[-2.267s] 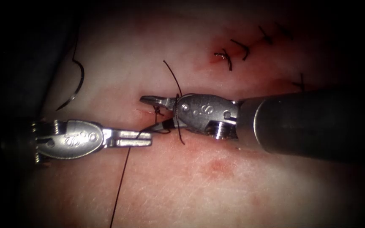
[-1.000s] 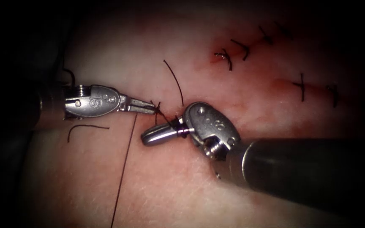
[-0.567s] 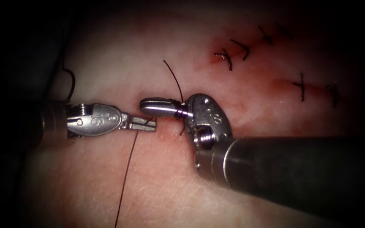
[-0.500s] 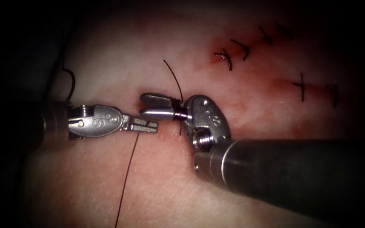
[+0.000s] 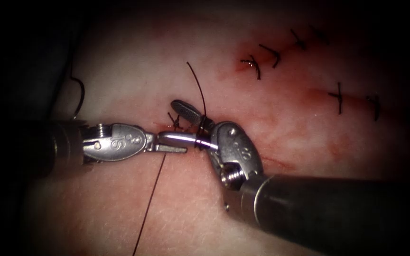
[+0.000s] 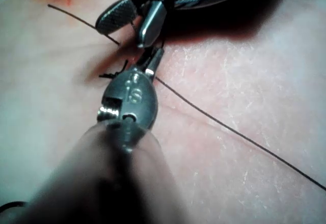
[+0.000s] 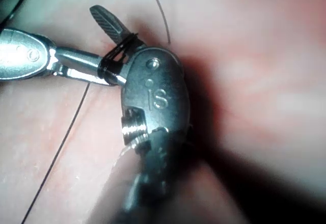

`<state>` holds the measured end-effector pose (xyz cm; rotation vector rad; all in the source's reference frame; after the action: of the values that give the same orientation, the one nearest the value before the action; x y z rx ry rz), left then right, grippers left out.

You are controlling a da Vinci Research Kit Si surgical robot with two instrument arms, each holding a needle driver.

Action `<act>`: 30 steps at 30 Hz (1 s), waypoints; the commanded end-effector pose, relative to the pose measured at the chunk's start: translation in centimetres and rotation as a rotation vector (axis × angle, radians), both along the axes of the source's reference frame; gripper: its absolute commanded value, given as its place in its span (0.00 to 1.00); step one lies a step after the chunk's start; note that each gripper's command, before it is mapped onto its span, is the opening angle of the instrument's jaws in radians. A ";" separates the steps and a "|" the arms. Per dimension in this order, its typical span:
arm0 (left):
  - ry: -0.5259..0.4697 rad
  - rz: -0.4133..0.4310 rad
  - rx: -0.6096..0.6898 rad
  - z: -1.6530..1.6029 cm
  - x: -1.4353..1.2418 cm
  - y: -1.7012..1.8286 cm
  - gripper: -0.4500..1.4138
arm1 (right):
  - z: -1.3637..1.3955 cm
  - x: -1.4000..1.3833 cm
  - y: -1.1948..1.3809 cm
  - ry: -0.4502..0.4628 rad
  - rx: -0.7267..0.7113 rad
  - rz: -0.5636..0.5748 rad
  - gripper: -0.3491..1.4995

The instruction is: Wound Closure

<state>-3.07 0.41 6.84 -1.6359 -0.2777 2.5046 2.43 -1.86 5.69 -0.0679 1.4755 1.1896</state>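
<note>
My right tool (image 5: 168,121) comes in from the right with its jaws open over the cut (image 5: 167,127). Dark thread (image 5: 200,138) is wound in loops around the base of those jaws, also seen in the right wrist view (image 7: 114,56). A short thread tail (image 5: 196,85) curves up from there. My left tool (image 5: 179,148) is shut on the long thread (image 5: 150,199) right under the right tool's lower jaw; its jaws (image 6: 154,57) show the same. The curved needle (image 5: 79,92) lies free at the far left, held by neither tool.
Several finished stitches (image 5: 257,66) cross the cut at the upper right, with two more (image 5: 339,97) further right. Red fluid (image 5: 276,163) stains the tissue beside the right tool's wrist. The right shaft (image 5: 338,213) covers the lower right.
The right tool's jaws, shut with thread wound round them 0.6 s ago, have opened wide. The left tool has moved right, keeping its hold on the long thread.
</note>
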 end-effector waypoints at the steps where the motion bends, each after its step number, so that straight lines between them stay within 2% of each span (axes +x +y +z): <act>1: -0.003 0.003 0.001 0.08 -0.07 -0.01 0.00 | 0.07 0.02 0.01 -0.016 0.001 0.017 0.69; 9: -0.013 -0.008 0.012 0.05 -0.15 0.12 0.00 | 0.20 -0.06 0.19 -0.071 0.053 0.094 0.74; 15: -0.021 -0.012 0.029 0.03 -0.19 0.31 0.00 | 0.34 -0.15 0.32 -0.114 0.075 0.110 0.73; 30: -0.030 -0.012 0.032 0.20 -0.19 0.47 0.00 | 0.46 -0.26 0.49 -0.134 0.100 0.129 0.70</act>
<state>-3.21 0.90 6.98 -1.6568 -0.3075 2.4569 2.12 -1.34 6.10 -0.1742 1.3051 1.3332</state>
